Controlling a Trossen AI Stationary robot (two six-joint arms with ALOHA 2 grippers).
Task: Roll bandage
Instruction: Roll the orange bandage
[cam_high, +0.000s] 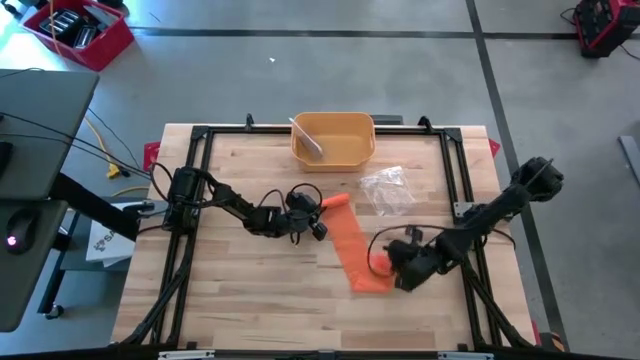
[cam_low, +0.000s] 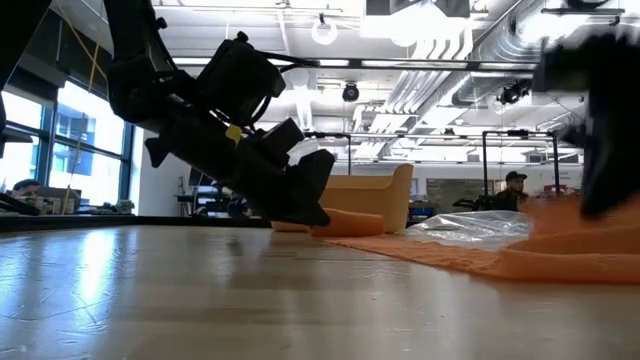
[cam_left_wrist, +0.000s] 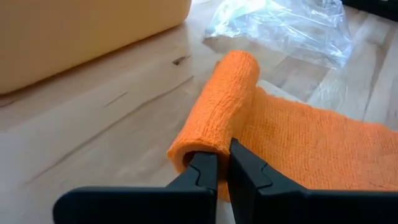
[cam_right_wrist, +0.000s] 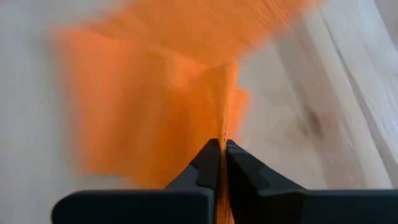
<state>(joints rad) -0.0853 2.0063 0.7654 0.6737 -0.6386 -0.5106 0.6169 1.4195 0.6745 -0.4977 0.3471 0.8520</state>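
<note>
An orange bandage lies on the wooden table. Its rolled end (cam_left_wrist: 217, 106) lies near the table's middle, and the flat strip (cam_high: 350, 245) runs from it toward the near right, ending at a loose end (cam_high: 370, 283). My left gripper (cam_left_wrist: 222, 163) is shut on the roll's end and shows low over the table in the low view (cam_low: 312, 208). My right gripper (cam_right_wrist: 222, 146) is shut on the strip close to its loose end (cam_high: 385, 262). My left gripper pinches the rim of the roll's near open end (cam_left_wrist: 205, 149) between its two fingers. It comes in low and slanting, along the roll's length. The roll lies on the table. My right gripper pinches a raised fold of the strip (cam_right_wrist: 225, 112) between its two fingers, close to the loose end. The fingers slant down from above. The cloth beside the fold lies on the table.
A yellow bin (cam_high: 333, 140) stands at the table's far middle. A crumpled clear plastic wrapper (cam_high: 388, 188) lies just right of the roll. Black frame rails (cam_high: 200, 150) run along the table's edges. Bare wood lies to the near left.
</note>
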